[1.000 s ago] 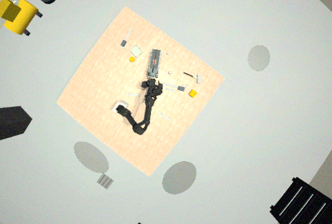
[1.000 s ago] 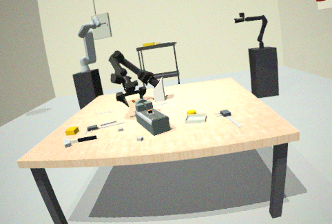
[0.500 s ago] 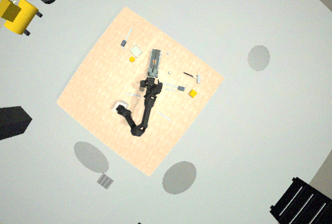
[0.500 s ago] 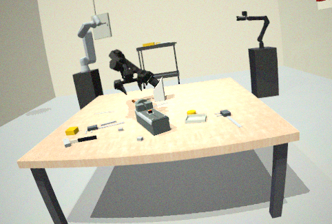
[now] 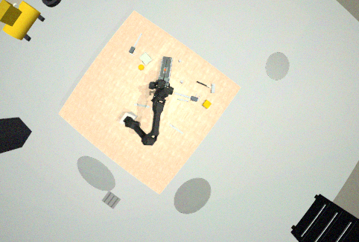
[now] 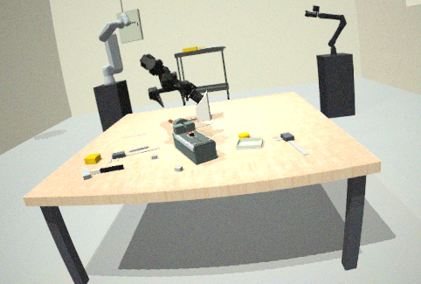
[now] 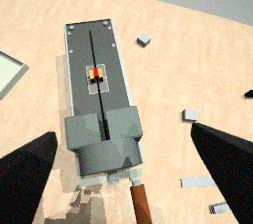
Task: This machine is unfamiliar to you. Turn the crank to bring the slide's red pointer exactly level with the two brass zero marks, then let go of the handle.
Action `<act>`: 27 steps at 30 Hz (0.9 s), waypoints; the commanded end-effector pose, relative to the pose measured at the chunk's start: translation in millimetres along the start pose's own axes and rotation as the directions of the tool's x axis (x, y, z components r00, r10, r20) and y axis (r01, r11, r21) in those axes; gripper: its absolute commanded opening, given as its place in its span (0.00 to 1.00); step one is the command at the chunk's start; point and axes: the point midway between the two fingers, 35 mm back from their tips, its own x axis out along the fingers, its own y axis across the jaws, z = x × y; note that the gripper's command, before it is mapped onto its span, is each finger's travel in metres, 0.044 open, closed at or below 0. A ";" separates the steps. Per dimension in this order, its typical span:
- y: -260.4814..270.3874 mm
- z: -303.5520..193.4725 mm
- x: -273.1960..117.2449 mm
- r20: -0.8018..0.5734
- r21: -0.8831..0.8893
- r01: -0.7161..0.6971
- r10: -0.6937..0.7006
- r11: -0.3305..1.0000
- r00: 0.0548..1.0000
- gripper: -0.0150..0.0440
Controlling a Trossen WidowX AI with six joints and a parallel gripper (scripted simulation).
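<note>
The dark grey-green machine (image 5: 167, 62) (image 6: 202, 154) (image 7: 79, 102) stands on the table. Its red pointer (image 7: 96, 73) lies between two small brass marks in the slide window in the wrist view and looks about level with them; exact alignment is too small to tell. The brown crank handle (image 7: 141, 205) (image 6: 170, 121) hangs off the pale crank arm at the machine's near end, toward the lower right in the wrist view. My gripper (image 7: 125, 133) is wide open and empty. Its fingers stand either side of the view, apart from the handle, with the machine's end block seen between them.
A pale tray (image 5: 146, 59) (image 6: 249, 143) (image 7: 2, 75) and a yellow disc (image 5: 141, 67) (image 6: 244, 135) lie to one side. Small grey cubes (image 7: 143, 40) (image 6: 178, 169), a hammer (image 5: 212, 88) (image 6: 86, 174) and a yellow block (image 5: 206, 103) (image 6: 93, 159) lie on the other.
</note>
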 end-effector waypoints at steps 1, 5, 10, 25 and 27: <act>9.9 17.8 15.3 -0.002 0.063 0.050 -0.049 0.997 0.999 1.00; 22.4 33.1 29.5 -0.003 0.121 0.093 -0.094 0.988 0.996 1.00; 41.1 50.4 46.0 -0.001 0.195 0.147 -0.149 0.970 0.989 1.00; 50.8 18.2 95.1 0.001 0.232 0.173 -0.178 0.957 0.984 1.00; 50.8 18.2 95.1 0.001 0.232 0.173 -0.178 0.957 0.984 1.00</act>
